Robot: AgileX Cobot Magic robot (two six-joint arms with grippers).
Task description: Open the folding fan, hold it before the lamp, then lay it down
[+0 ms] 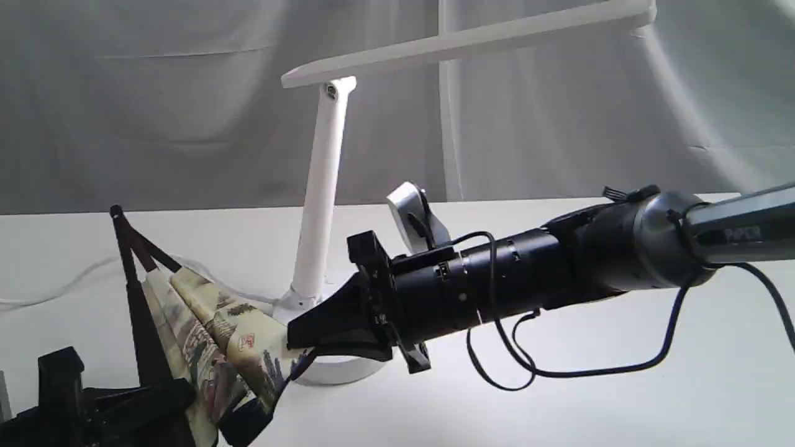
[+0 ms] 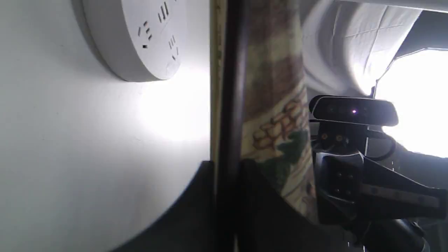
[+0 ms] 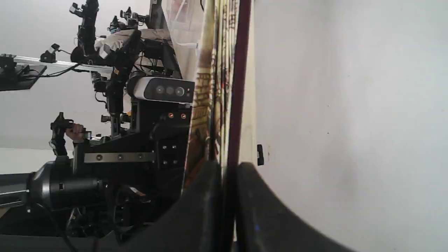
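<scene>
The folding fan (image 1: 205,329) is partly spread at the lower left, its dark maroon ribs upright and its painted cream leaf sagging in folds. My left gripper (image 1: 180,397) sits at the bottom left, shut on an outer rib (image 2: 227,105); in the left wrist view its fingers (image 2: 196,196) close on that rib. My right gripper (image 1: 295,338) reaches across from the right and is shut on the fan's other outer rib (image 3: 238,87). The white lamp (image 1: 320,186) stands just behind the fan, its bar head overhead and its round base (image 2: 136,38) close by.
A white table (image 1: 559,410) carries everything, with a grey cloth backdrop (image 1: 155,112) behind it. The lamp's white cord (image 1: 62,288) trails off to the left. A black cable (image 1: 559,372) loops under my right arm. Rig frames and a person's hand (image 3: 75,131) show far behind.
</scene>
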